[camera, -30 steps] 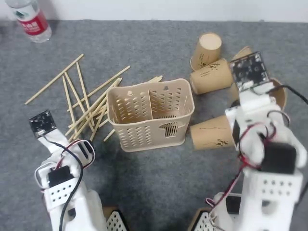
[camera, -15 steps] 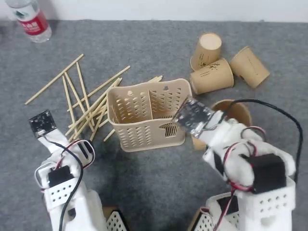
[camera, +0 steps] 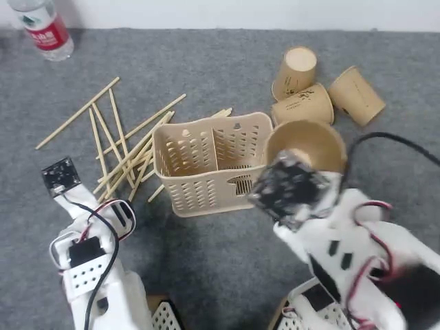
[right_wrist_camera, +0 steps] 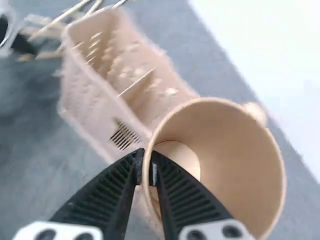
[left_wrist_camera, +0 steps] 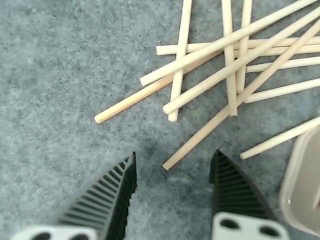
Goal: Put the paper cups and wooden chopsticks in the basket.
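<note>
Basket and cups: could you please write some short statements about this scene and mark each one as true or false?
1. The right gripper is shut on the rim of a paper cup. True.
2. Two cups sit inside the basket. False: no cup is in it; the held cup is raised beside it.
3. The left gripper holds a chopstick. False: it is open and holds nothing, with the chopsticks lying near it.
4. Three other cups rest on the grey mat beyond the basket. True.
</note>
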Available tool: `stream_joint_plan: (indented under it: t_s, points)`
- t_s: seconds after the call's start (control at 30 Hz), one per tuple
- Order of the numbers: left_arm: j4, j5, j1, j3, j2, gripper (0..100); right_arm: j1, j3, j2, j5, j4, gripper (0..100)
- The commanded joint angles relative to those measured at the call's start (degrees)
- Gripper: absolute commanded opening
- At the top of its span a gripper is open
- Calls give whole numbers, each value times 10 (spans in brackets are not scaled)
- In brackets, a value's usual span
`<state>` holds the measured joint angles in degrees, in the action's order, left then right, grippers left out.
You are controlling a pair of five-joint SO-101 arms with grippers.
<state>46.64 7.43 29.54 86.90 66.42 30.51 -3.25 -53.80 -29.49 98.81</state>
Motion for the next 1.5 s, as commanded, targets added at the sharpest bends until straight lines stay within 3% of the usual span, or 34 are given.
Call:
stream_joint_plan:
  t_s: [0.0, 0.17, 0.37, 0.67, 1.47]
  points:
    - [-13, -4, -4, -2, 6, 228, -28, -53, 11, 23, -42, 9]
    - [-13, -4, -4, -2, 6, 228, -30, -55, 23, 52, -123, 9]
    - [-13, -4, -4, -2, 6, 228, -25, -57, 115, 99, -144, 9]
    - [-15, -4, -4, -2, 6, 228, 68, -58, 179, 96, -156, 9]
    - [-15, -4, -4, -2, 6, 228, 68, -29, 288, 99, -154, 32]
